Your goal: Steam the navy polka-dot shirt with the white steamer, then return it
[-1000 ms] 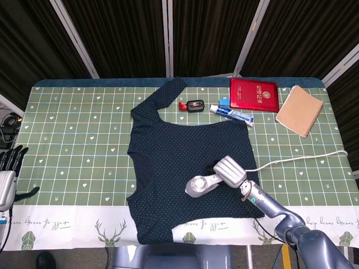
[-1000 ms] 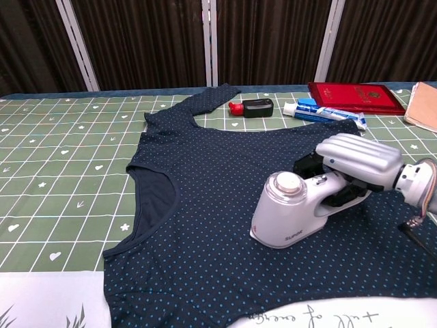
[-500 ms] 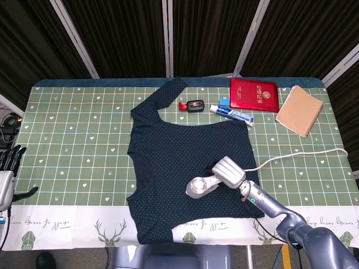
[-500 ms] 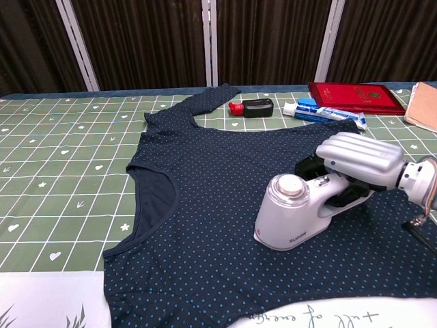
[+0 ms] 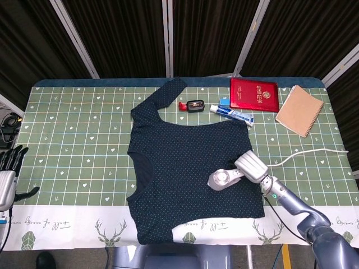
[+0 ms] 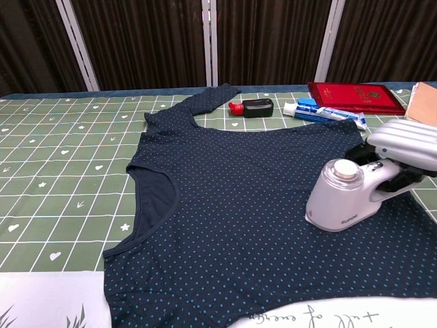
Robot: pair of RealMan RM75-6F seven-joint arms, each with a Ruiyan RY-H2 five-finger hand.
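Observation:
The navy polka-dot shirt (image 5: 179, 157) (image 6: 232, 198) lies flat across the middle of the table, one sleeve reaching toward the back edge. The white steamer (image 5: 223, 179) (image 6: 343, 197) stands on the shirt's right side, its head pressed to the fabric. My right hand (image 5: 251, 167) (image 6: 404, 145) grips the steamer's handle from above. A white cord (image 5: 303, 154) trails from the steamer off to the right edge. My left hand (image 5: 8, 168) hangs with fingers spread beyond the table's left edge, holding nothing; the chest view does not show it.
Along the back edge lie a small black-and-red item (image 5: 192, 105) (image 6: 252, 107), a toothpaste tube (image 5: 231, 114) (image 6: 321, 112), a red booklet (image 5: 254, 94) (image 6: 355, 97) and a tan notebook (image 5: 299, 110). Green patterned tablecloth (image 5: 73, 140) covers the table to the shirt's left.
My right hand has slid the steamer to the right across the shirt, toward its right edge. The left hand has stayed where it was.

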